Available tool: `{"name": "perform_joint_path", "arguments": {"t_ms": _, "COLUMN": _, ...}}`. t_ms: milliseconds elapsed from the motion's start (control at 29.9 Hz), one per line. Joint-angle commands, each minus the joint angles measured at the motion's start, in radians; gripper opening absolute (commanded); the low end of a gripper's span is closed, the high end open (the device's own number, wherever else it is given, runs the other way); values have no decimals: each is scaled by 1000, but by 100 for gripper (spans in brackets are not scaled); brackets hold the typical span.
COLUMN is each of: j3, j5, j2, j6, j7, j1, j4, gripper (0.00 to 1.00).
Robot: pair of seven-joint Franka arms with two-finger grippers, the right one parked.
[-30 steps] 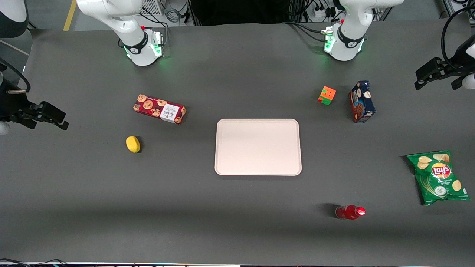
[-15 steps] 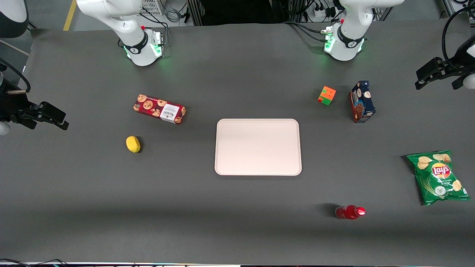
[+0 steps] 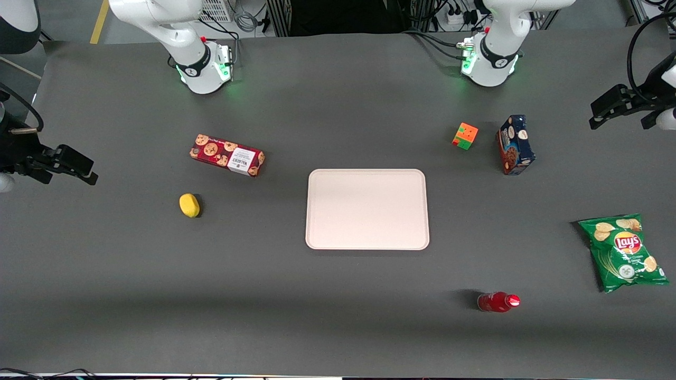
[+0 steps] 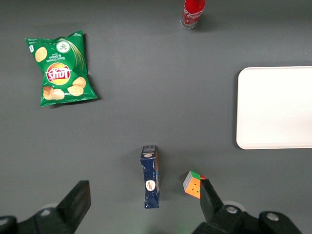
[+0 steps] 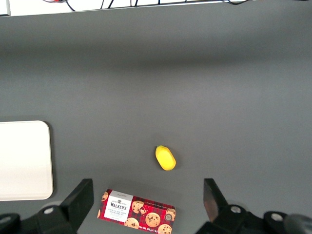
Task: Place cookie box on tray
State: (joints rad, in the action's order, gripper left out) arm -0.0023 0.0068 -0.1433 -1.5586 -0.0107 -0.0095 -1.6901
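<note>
The cookie box (image 3: 515, 145), dark navy with a cookie picture and a white oval logo, stands on its narrow side on the grey table, toward the working arm's end. In the left wrist view the cookie box (image 4: 150, 176) shows between my wide-apart fingers, well below them. My gripper (image 3: 623, 108) hangs open and empty, high above the table edge at the working arm's end, apart from the box. The gripper (image 4: 145, 186) holds nothing. The pale cream tray (image 3: 367, 209) lies flat and bare at mid-table; the tray (image 4: 275, 107) also shows from the wrist.
A colourful cube (image 3: 465, 135) sits beside the cookie box, toward the tray. A green chips bag (image 3: 623, 253) and a red bottle (image 3: 498, 302) lie nearer the front camera. A red cookie box (image 3: 227, 154) and a yellow lemon (image 3: 189, 205) lie toward the parked arm's end.
The working arm's wrist has shifted very slightly. Nothing on the table has moved.
</note>
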Motion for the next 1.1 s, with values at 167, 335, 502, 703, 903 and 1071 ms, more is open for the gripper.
{"name": "perform_joint_path", "arguments": {"t_ms": 167, "j3": 1, "j5": 4, "j2": -12, "j6": 35, "j7": -26, "j1": 5, "j4": 13, "gripper": 100}}
{"name": "perform_joint_path", "arguments": {"t_ms": 335, "j3": 7, "j5": 15, "j2": -38, "j6": 124, "j7": -84, "j1": 5, "j4": 21, "gripper": 100}}
{"name": "perform_joint_path", "arguments": {"t_ms": 502, "j3": 38, "j5": 22, "j2": -99, "j6": 238, "j7": -94, "j1": 5, "j4": 17, "gripper": 100}}
{"name": "perform_joint_path", "arguments": {"t_ms": 703, "j3": 38, "j5": 47, "j2": -133, "j6": 328, "j7": -92, "j1": 5, "j4": -35, "gripper": 100}}
{"name": "perform_joint_path", "arguments": {"t_ms": 903, "j3": 34, "j5": 59, "j2": -180, "j6": 198, "j7": -92, "j1": 5, "j4": -251, "gripper": 100}}
{"name": "perform_joint_path", "arguments": {"t_ms": 1071, "j3": 33, "j5": 68, "j2": -197, "j6": -24, "j7": -92, "j1": 5, "j4": -509, "gripper": 100}}
